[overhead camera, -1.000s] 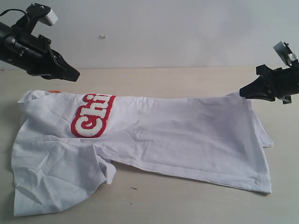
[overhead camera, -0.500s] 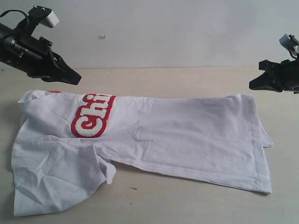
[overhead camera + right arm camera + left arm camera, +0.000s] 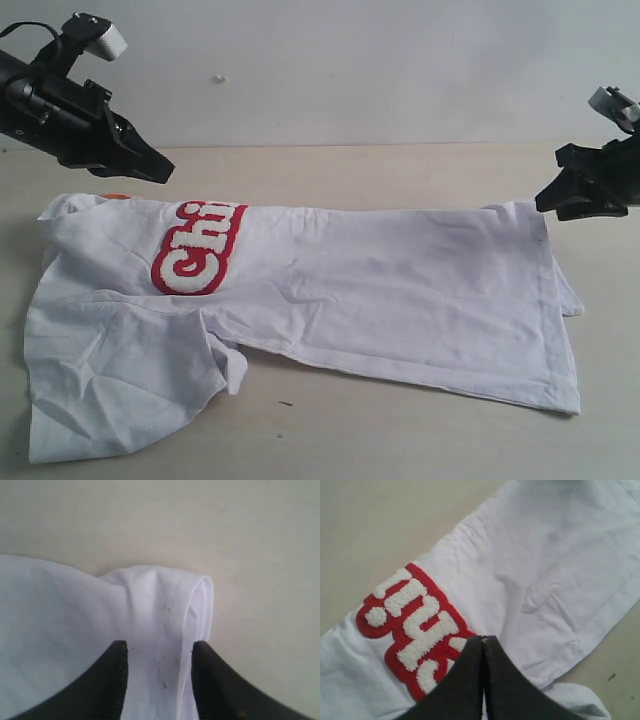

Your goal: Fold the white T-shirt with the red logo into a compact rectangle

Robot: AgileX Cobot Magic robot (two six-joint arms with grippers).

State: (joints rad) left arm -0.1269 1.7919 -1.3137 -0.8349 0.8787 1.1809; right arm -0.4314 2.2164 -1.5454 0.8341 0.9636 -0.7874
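Across the pale, wood-grained tabletop (image 3: pixel 400 165) lay the thin, wrinkled white cotton T-shirt (image 3: pixel 400 290). It stretched lengthwise from the left of the exterior view to the right and was already folded over on itself. On its chest, near the left end, we saw the red logo (image 3: pixel 195 255), fuzzy white bubble letters with a thick red outline. Only "Chi" showed where the fold cut the word off. The black left gripper (image 3: pixel 160 172) hovered above the collar end of the shirt, its jaws pressed fully together and gripping nothing. Its wrist camera looked down past them onto the lettering. The black right gripper (image 3: pixel 545 203) hung at the far hem corner on the right, its jaws parted. In its wrist view a bunched fold of white cloth filled the gap between them, though we could not tell whether they touched it. A small orange neck tag (image 3: pixel 117 196) peeked out at the collar.
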